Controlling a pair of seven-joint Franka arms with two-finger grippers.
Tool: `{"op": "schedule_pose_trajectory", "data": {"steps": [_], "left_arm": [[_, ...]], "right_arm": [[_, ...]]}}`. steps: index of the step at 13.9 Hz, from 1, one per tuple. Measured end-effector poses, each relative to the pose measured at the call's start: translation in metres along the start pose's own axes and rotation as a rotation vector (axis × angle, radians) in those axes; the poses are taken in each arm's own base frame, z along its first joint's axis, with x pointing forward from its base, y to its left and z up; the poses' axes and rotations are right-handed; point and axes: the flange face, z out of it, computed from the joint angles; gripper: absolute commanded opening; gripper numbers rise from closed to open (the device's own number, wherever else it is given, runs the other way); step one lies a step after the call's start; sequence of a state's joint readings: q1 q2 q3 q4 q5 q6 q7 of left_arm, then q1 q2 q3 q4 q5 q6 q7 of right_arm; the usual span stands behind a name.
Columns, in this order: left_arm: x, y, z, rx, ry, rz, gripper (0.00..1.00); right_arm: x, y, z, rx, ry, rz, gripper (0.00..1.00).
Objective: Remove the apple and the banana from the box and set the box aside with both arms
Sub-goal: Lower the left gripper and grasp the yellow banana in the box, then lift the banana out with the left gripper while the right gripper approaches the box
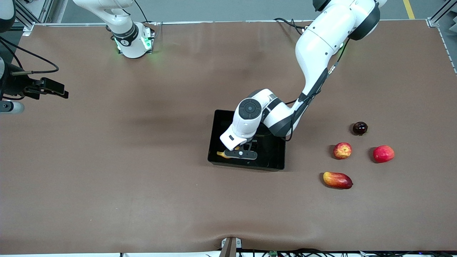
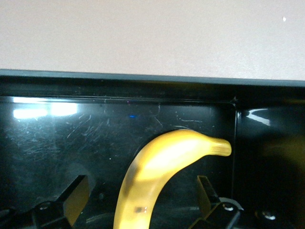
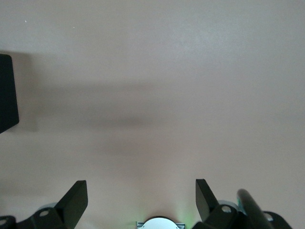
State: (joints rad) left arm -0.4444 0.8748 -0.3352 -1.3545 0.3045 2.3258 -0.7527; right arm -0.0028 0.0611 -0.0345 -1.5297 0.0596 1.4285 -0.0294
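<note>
Curved yellow banana (image 2: 157, 176) (glossy)

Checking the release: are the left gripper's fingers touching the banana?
Apart. The left wrist view shows the banana between both fingers, with black tray floor visible on each side.

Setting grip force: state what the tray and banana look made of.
Tray: glossy black plastic, apparently; it shows bright glare and fine scratches. Banana, lying in it between the left gripper's open fingers: smooth, waxy, even yellow, possibly an imitation; unclear.

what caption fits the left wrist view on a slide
Left gripper, jaws open, astride the banana inside the black tray.
</note>
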Motion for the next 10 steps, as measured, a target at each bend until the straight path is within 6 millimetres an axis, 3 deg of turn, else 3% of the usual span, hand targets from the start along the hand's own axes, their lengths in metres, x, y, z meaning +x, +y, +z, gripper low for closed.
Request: {"op": "schedule_pose_trajectory", "data": {"steps": [4, 10], "left_arm": [[-0.011, 0.011, 0.012, -0.004, -0.010, -0.003, 1.00], [-0.023, 0.013, 0.040, 0.049, -0.013, 0.020, 0.88]], "right_arm": [[0.000, 0.000, 0.000, 0.000, 0.000, 0.000, 1.00], [0.000, 0.000, 0.000, 0.001, 0.000, 0.000, 1.00]]}}
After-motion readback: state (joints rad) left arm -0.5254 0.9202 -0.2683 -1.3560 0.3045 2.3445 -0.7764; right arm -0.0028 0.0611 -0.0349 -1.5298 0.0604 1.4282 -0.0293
